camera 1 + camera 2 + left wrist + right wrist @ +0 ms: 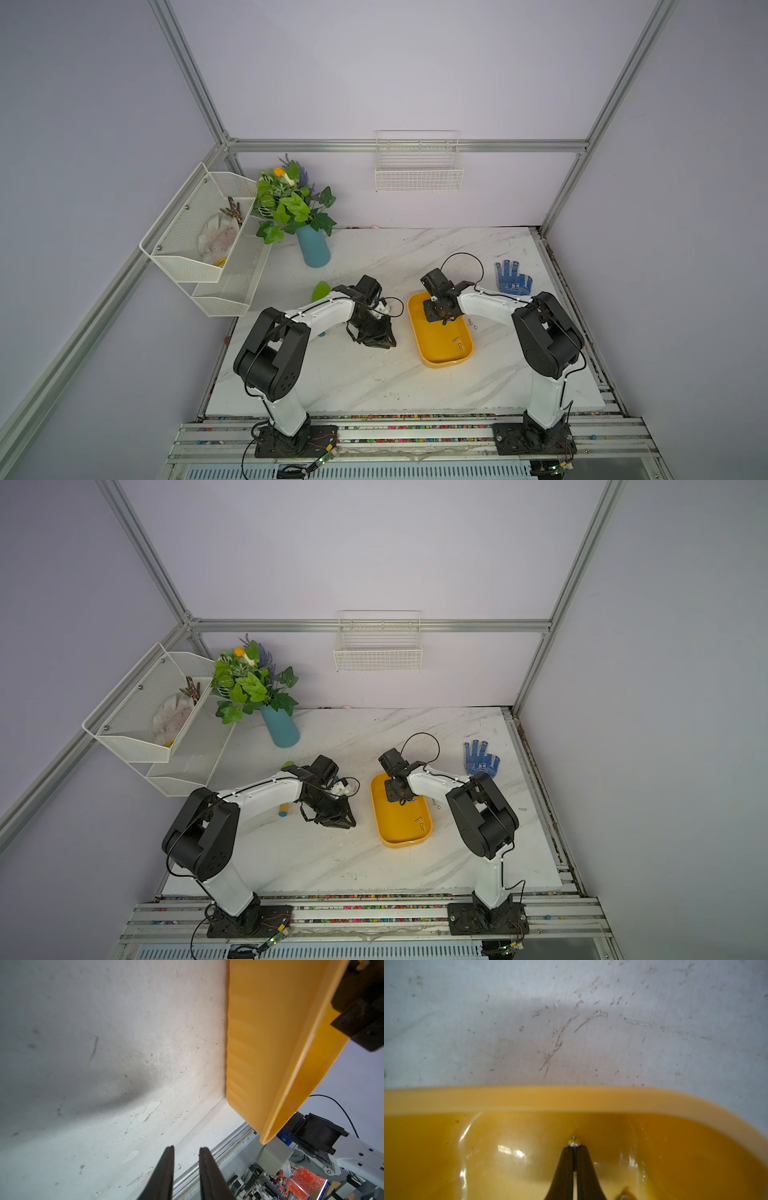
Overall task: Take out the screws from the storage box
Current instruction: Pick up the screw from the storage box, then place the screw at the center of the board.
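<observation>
At far end of box [440,365], our right gripper [574,1148] pinches one screw [573,1142], fingers together on it, head poking past tips, axis along fingers. Other screws [456,340] lie at near-right corner. We note left gripper [186,1148] left of box, fingers slightly apart, empty; right arm nearer.

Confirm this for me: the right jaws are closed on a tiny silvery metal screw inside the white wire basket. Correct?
Wrong container. The right jaws are closed on a tiny silvery metal screw inside the shallow yellow-orange plastic tub; the right wrist view shows it.
</observation>
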Robot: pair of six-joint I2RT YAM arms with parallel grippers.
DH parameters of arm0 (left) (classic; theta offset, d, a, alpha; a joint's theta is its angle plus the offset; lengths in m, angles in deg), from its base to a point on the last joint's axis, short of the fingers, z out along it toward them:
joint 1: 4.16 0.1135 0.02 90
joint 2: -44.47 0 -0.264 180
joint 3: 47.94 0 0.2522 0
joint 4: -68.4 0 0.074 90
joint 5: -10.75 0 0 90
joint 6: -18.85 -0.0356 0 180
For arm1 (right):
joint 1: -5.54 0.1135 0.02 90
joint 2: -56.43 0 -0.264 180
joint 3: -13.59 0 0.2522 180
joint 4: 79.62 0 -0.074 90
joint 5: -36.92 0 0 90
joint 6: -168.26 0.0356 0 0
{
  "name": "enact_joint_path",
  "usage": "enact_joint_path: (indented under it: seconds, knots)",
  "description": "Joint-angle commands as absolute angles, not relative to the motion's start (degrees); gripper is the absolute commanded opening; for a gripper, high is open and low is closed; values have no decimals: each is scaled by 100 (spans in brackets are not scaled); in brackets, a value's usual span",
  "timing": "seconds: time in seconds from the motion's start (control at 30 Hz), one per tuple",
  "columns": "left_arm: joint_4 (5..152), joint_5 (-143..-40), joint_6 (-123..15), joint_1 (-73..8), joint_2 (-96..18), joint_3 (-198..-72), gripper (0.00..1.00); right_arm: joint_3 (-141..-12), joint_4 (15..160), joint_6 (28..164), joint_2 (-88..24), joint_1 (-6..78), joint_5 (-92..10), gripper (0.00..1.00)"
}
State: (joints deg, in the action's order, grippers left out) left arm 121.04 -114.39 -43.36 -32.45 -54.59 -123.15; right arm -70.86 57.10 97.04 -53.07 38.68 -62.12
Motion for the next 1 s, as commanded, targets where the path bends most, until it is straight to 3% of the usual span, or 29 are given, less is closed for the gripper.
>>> enact_joint_path:
  seconds: [0.0,0.37,0.57,0.73,0.97]
  knots:
    - [12245,-11423,-4400,-3211,-5445,-12838,26,-6997,5209,9728,-5042,3832,-6024,0]
    - [12147,-11484,-4390,-3211,-5496,-12811,26,-7092,4488,9715,-3709,3699,-5985,0]
    - [12114,-11519,-4390,-3211,-5550,-12872,26,-6723,4430,9644,-3010,2916,-5926,0]
    - [12106,-11536,-4368,-3211,-5555,-12872,26,-6311,4668,9492,-3063,2172,-5765,0]
    - [12044,-11511,-4320,-3211,-5462,-12775,26,-5857,5165,9407,-3850,1960,-5927,0]
